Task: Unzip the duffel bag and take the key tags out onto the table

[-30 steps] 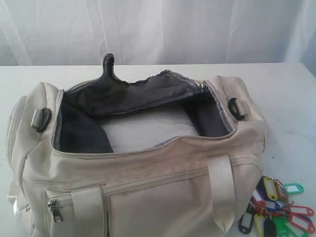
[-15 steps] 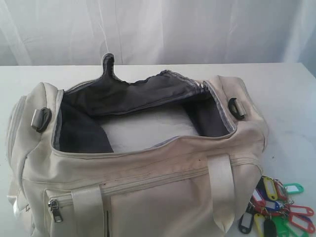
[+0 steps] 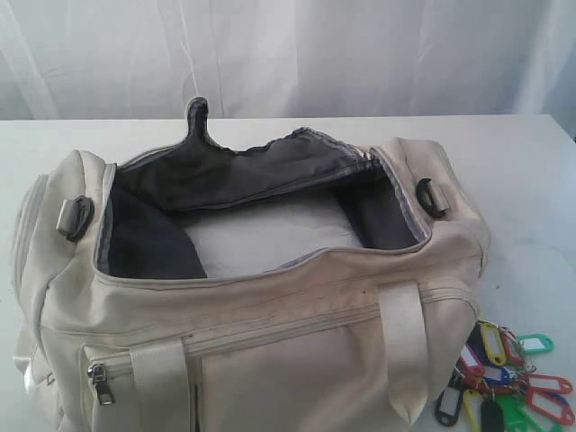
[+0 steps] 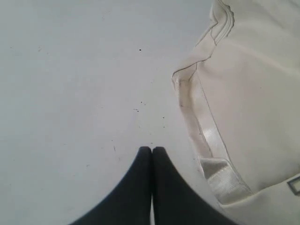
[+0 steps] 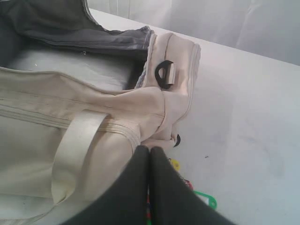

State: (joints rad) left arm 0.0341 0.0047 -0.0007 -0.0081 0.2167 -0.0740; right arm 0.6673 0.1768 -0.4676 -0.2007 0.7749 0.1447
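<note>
The cream duffel bag (image 3: 270, 315) lies across the white table (image 3: 531, 171) with its top zipper undone, showing dark grey lining and a pale floor inside. The bunch of coloured key tags (image 3: 504, 378) lies on the table by the bag's right front corner. No arm shows in the exterior view. In the left wrist view my left gripper (image 4: 152, 149) is shut and empty over bare table beside the duffel bag (image 4: 253, 93). In the right wrist view my right gripper (image 5: 149, 148) is shut and empty, above the key tags (image 5: 206, 199) beside the duffel bag (image 5: 70, 122).
A white curtain (image 3: 288, 54) hangs behind the table. A zipped front pocket with a metal pull (image 3: 103, 385) faces the camera. Dark strap rings (image 3: 432, 196) sit at both ends of the bag. Bare tabletop lies to the right of the bag and behind it.
</note>
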